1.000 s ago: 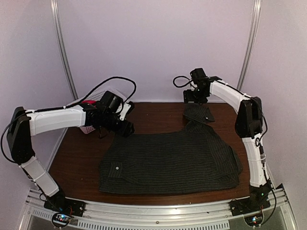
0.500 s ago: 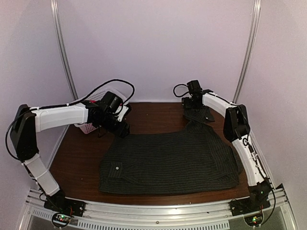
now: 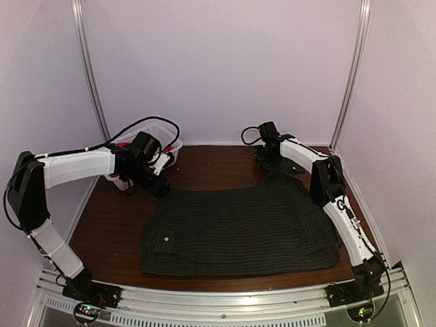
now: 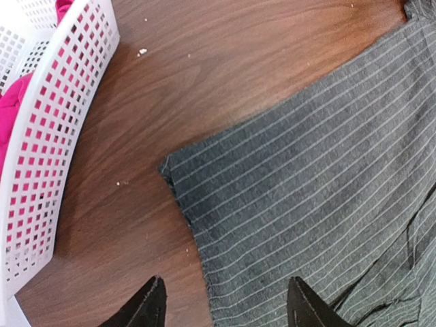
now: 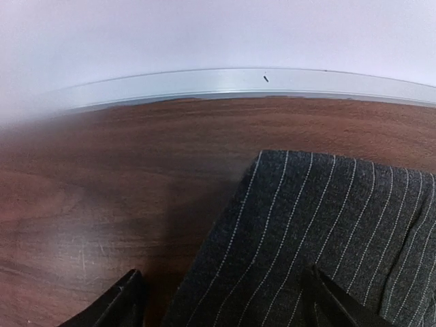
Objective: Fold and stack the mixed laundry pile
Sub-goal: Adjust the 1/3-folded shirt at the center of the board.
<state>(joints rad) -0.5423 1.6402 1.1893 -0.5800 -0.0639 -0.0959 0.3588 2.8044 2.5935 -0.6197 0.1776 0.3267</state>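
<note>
The left gripper (image 4: 226, 304) hung with its black fingers apart and nothing between them, just above the far left corner of the dark charcoal pinstriped collared button shirt (image 3: 238, 231). In its wrist view one fingertip stood over bare wood and the other over the striped cloth (image 4: 320, 184), with the shirt's edge running between them. Compared with a second before, this gripper (image 3: 158, 185) had drawn back a little to the left of the shirt's corner, toward the white plastic lattice basket (image 3: 169, 145). The right gripper (image 3: 269, 151) had meanwhile reached farther out and come down onto the small flap of the shirt that lay beyond its far right shoulder. That arm now covered most of the flap, which had lain in plain sight earlier. Its fingers also stood apart (image 5: 223, 294), straddling the pinstriped fabric (image 5: 320, 218) without clamping it. The shirt itself had not shifted. It lay spread flat on the brown wooden table (image 3: 109, 225), a straight edge toward the far side. The plain bright red-pink T-shirt (image 4: 10, 116) sat inside the basket (image 4: 54, 136), left of the shirt's far corner and apart from it.
</note>
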